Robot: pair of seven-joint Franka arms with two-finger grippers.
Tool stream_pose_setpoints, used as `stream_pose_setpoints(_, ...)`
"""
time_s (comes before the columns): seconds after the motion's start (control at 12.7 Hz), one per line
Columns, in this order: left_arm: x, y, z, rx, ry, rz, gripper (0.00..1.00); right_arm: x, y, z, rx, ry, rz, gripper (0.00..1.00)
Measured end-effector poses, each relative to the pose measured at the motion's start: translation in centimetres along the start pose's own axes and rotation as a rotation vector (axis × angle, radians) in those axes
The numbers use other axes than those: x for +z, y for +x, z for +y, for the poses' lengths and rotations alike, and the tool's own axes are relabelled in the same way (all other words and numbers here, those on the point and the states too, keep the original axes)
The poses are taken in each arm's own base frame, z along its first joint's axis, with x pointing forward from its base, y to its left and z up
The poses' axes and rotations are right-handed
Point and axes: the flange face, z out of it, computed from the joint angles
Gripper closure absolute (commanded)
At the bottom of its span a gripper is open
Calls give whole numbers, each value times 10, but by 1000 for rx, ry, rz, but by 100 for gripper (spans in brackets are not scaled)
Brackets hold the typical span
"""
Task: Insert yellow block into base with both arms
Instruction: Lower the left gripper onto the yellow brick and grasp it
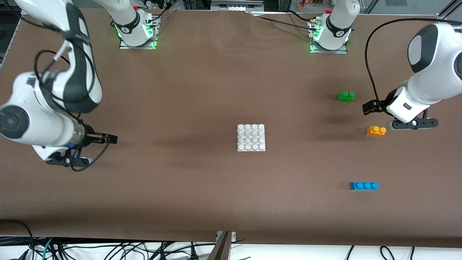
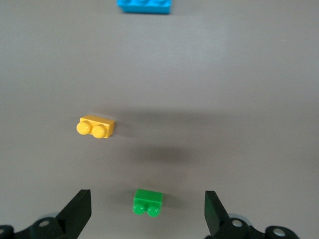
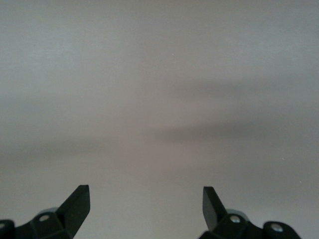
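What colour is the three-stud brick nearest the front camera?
Blue; clearest in the front view.

The yellow block (image 1: 376, 130) is a small yellow-orange brick with two round studs on top, sitting flat and upright on the table toward the left arm's end. The base (image 1: 251, 137) is a flat white square plate with a 4x4 stud grid, lying mid-table, well apart from the block and empty.

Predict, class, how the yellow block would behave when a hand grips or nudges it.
The yellow block looks like moulded plastic, so probably stiff and light. Its flat sides suggest sliding rather than rolling on the table. Smooth faces may be slightly slippery between fingers.
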Motion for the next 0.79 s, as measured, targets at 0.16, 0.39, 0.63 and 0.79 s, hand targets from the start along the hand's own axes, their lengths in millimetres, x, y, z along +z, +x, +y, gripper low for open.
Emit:
stream_pose_setpoints(0.16,54,-2,-36,-51,-6,-8,0,-43,-25,7,32,7,47,0)
stream_pose_setpoints(0.39,118,4,-69,13,-8,7,0,-96,-60,34,63,22,90,0)
stream_pose_setpoints(0.63,143,5,-75,108,-3,12,0,-125,-81,78,103,42,104,0)
stream_pose_setpoints(0.79,165,1,-82,163,4,43,0,-141,-91,93,123,55,131,0)
